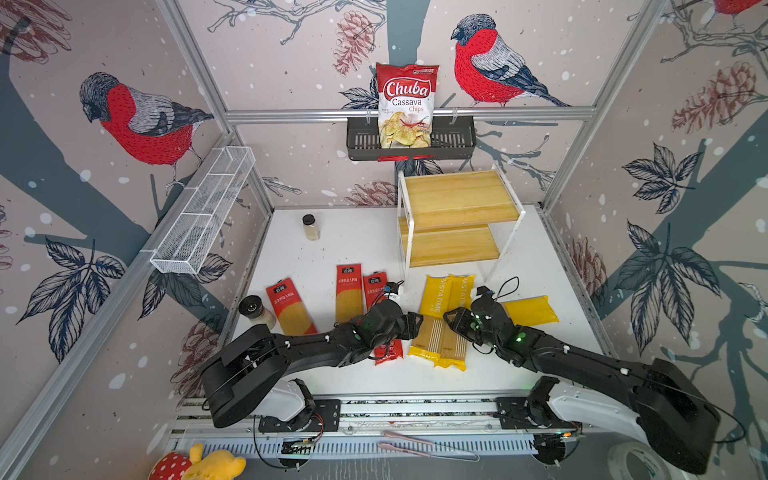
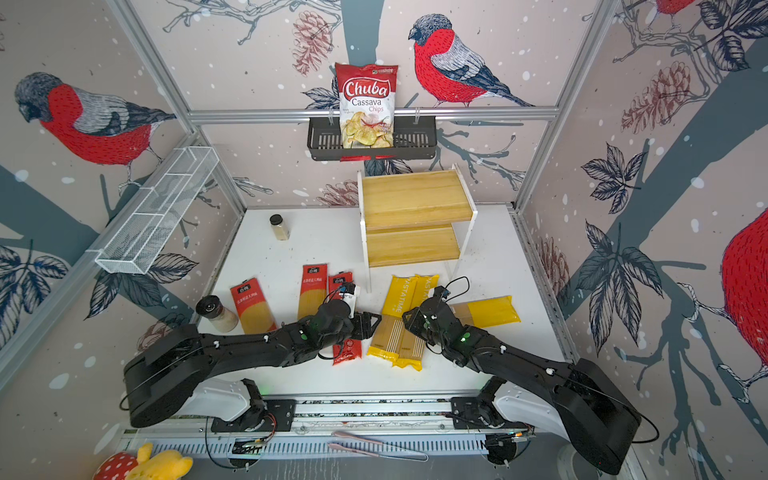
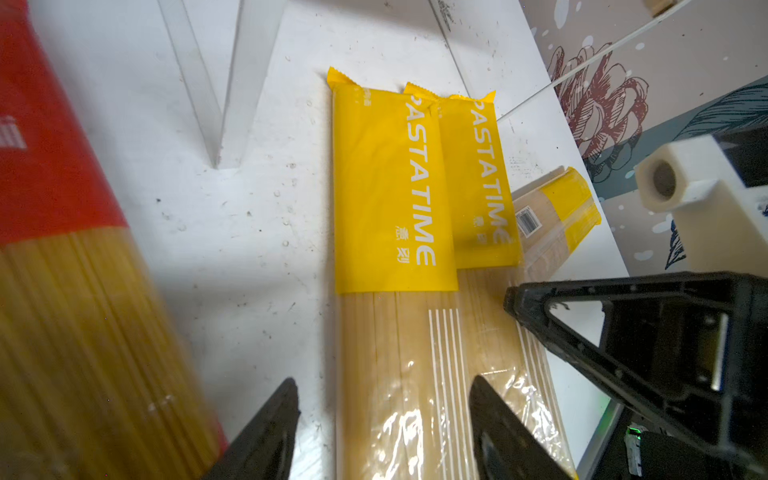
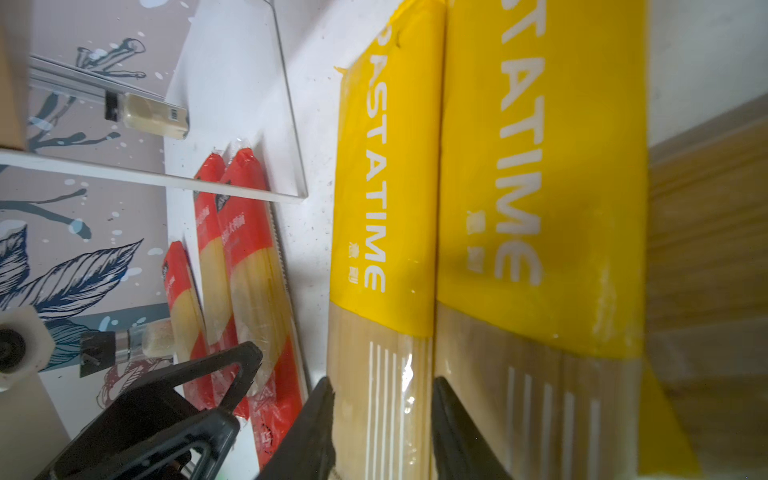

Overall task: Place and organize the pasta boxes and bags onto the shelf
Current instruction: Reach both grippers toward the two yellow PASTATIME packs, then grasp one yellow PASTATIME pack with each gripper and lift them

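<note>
— Where is the yellow pasta pack found?
— It is laid flat on the tabletop, just in front of the shelf.
— And the hands?
— The left hand is held open astride it, one finger clear of its edge. The right hand is set close against both edges; whether it is gripped cannot be told.

Both light wooden boards of the two-tier white-framed shelf lie bare; a black slotted wall basket hangs above its far side. Flat yellow spaghetti packs crowd the white table just near its foot, long red spaghetti packs to their left. Beyond these, bare tabletop reaches far to a small black-lidded glass jar.
</note>
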